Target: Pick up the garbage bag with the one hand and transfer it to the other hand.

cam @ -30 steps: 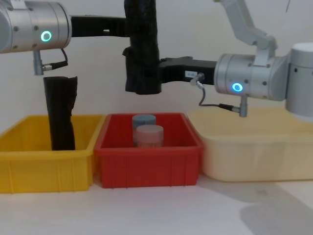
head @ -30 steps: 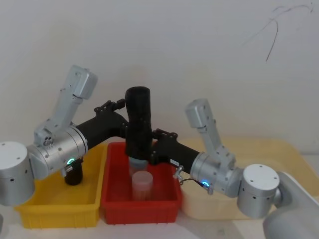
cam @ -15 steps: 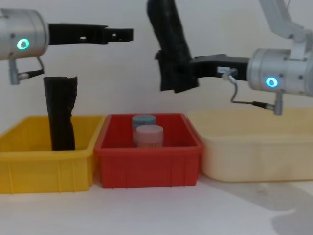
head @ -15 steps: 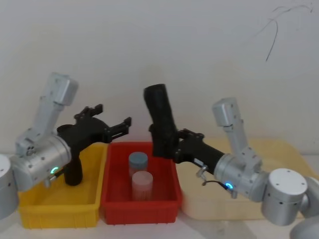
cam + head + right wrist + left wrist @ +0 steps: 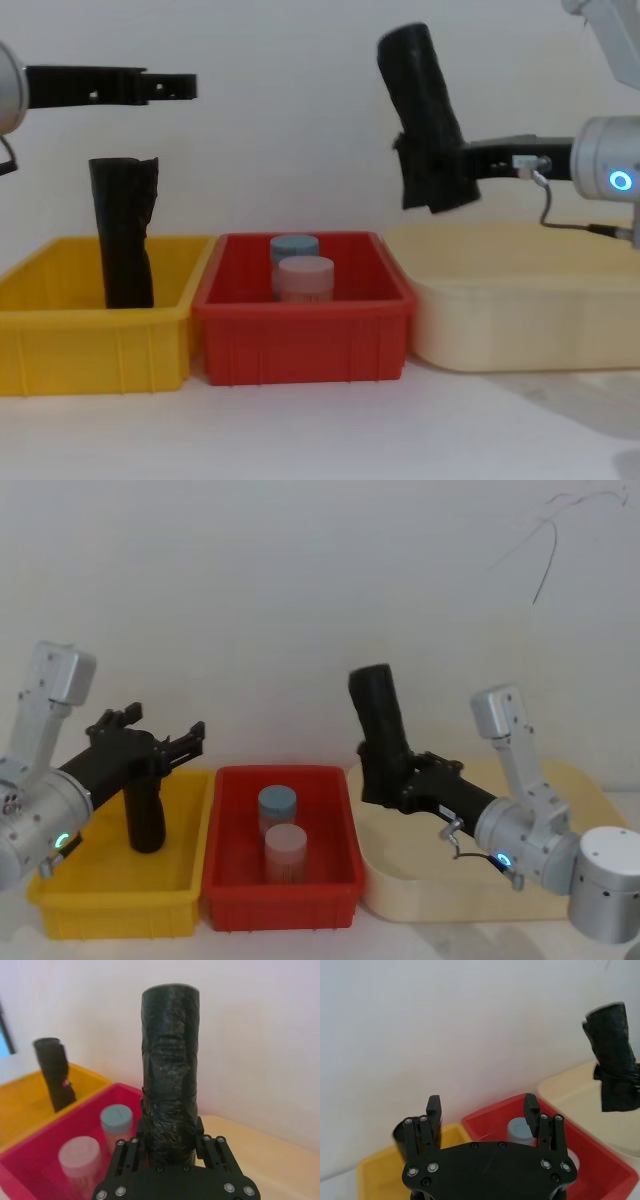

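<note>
The garbage bag [image 5: 379,725], a thick black crinkled roll, stands nearly upright in the air, its top leaning slightly left. My right gripper [image 5: 385,783], the one with the blue ring, is shut on its lower end above the cream tray's left side; in the chest view the garbage bag [image 5: 424,110] rises from the right gripper [image 5: 442,175]. The right wrist view has the garbage bag [image 5: 170,1065] rising from between the jaws. My left gripper [image 5: 178,742], with the teal ring, is open and holds nothing above the yellow bin; its fingers [image 5: 434,1110] stand wide apart.
A slimmer black roll [image 5: 122,235] stands in the yellow bin [image 5: 90,345]. The red bin [image 5: 300,345] in the middle holds two capped jars [image 5: 304,277]. A cream tray [image 5: 520,320] lies on the right. A white wall is close behind.
The left gripper let go of the bag, opened and drew back to the left. The right gripper carried the bag rightward from above the red bin to above the cream tray.
</note>
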